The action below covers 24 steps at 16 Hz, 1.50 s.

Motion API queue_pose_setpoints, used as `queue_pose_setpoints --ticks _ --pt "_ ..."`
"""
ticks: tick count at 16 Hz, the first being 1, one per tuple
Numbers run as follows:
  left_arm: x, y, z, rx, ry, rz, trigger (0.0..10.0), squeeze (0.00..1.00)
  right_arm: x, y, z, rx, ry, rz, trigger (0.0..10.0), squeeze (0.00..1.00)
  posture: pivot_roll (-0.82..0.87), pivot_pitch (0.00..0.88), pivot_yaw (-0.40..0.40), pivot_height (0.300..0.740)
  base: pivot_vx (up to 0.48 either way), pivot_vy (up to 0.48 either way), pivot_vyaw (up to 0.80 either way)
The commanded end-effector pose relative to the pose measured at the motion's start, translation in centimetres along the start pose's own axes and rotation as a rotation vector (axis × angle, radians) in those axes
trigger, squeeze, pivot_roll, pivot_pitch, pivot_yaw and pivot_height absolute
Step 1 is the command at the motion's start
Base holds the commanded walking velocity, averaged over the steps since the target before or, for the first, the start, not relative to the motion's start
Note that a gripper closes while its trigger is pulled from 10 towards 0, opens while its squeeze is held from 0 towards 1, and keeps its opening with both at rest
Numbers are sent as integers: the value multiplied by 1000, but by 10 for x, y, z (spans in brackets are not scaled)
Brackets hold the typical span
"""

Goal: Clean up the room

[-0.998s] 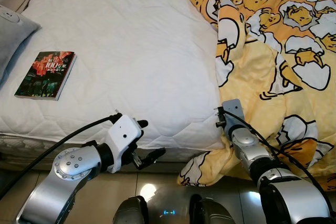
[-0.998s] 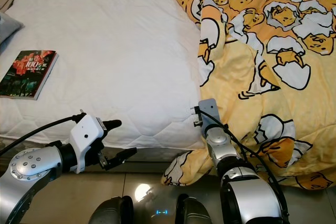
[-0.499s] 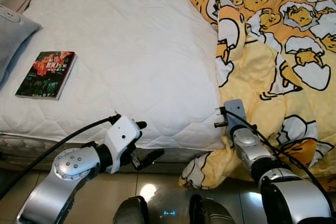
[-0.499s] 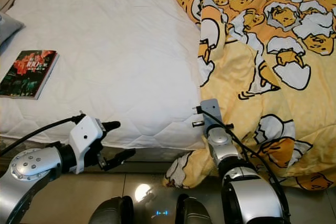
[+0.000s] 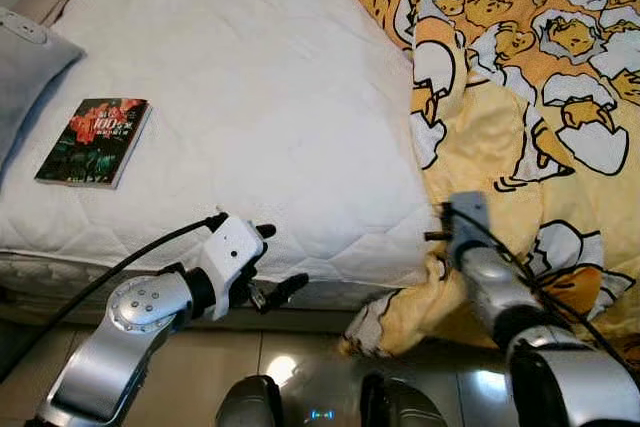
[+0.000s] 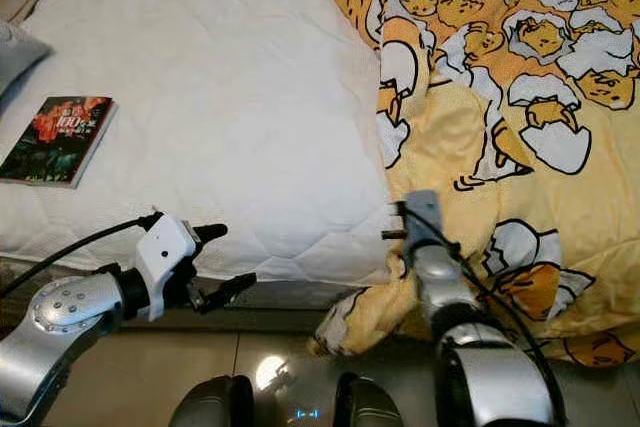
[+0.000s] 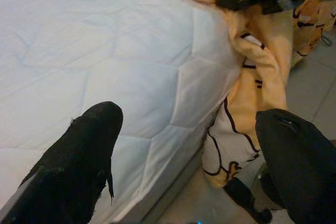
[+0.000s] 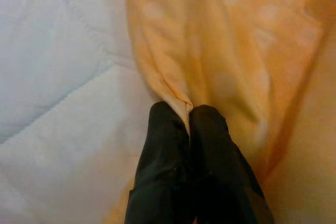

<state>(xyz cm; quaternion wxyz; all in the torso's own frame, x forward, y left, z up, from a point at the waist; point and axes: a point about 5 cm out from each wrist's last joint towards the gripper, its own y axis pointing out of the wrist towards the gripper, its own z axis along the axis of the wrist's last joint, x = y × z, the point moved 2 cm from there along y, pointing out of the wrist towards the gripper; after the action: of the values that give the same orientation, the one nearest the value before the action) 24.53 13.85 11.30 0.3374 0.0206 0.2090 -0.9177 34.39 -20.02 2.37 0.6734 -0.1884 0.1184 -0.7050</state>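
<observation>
Head views first: right gripper (image 5: 440, 235) sits at the bed's near corner, a little further right than half a second ago, its arm blurred, and the dark finger tips poke out to the left of the wrist housing there. The yellow blanket (image 5: 520, 97) with egg cartoons covers the right part of the white mattress (image 5: 250, 67) and spills over the edge to the floor. A book (image 5: 93, 128) lies flat near the left edge, beside a grey pillow (image 5: 25, 57) cut off by the frame. The left gripper (image 5: 275, 262) hovers low before the mattress edge, slightly lower than before.

Left wrist view: its two black fingers (image 7: 79, 156) stand wide apart, holding nothing, with the hanging blanket fold between them in the distance.

Right wrist view: the fingers (image 8: 163, 166) are pressed together, pinching a fold of the blanket's edge against the mattress.
</observation>
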Motion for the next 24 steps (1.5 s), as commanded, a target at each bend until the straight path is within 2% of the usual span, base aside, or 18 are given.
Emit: queue_pose_setpoints --ticks 1,4,5,7,10,13,15,18,19,20,21,22,23,24 --pt "-1 -1 -2 3 4 13 10000 0 -2 -3 -3 23 35 62 0 0 166 131 3 740 0 0 0" --pt "-1 1 -2 19 6 22 10000 0 -25 -15 -8 94 81 346 0 0 155 122 6 740 0 0 0" --pt "0 3 -1 23 7 21 10000 0 -29 -18 -9 108 83 402 0 0 151 120 6 740 0 0 0" --pt "0 6 3 33 8 20 10000 0 -48 -33 -10 140 62 602 0 0 146 119 6 740 0 0 0" --pt "-1 7 6 45 10 24 10000 0 -62 -48 -8 166 39 735 0 0 144 117 2 740 0 0 0" --pt "-1 7 8 49 13 30 10000 0 -91 -75 1 194 34 969 0 0 145 115 -2 740 0 0 0" --pt "-1 7 9 51 13 32 10000 0 -101 -87 4 197 40 1045 0 0 145 115 -3 740 0 0 0" --pt "-1 6 9 49 12 29 10000 0 -103 -95 -4 142 -15 1070 0 0 144 111 -7 740 0 0 0" --pt "-1 6 9 48 13 28 10000 0 -101 -95 -9 114 -46 1047 0 0 143 110 -7 740 0 0 0" --pt "0 7 8 44 12 24 10000 0 -94 -89 -20 51 -96 968 0 0 137 102 -11 740 0 0 0" --pt "1 9 7 37 14 21 10000 0 -85 -76 -31 -8 -139 818 10000 0 130 96 -13 740 0 0 0" --pt "1 11 5 31 17 30 10000 0 -79 -68 -34 -15 -112 715 10000 0 127 92 -13 740 0 0 0" --pt "0 14 4 29 19 54 10000 0 -75 -63 -32 9 -34 643 10000 1000 124 90 -14 740 0 0 0" --pt "-1 15 4 30 18 66 10000 0 -74 -62 -31 20 -3 616 10000 1000 124 90 -14 740 0 0 0"
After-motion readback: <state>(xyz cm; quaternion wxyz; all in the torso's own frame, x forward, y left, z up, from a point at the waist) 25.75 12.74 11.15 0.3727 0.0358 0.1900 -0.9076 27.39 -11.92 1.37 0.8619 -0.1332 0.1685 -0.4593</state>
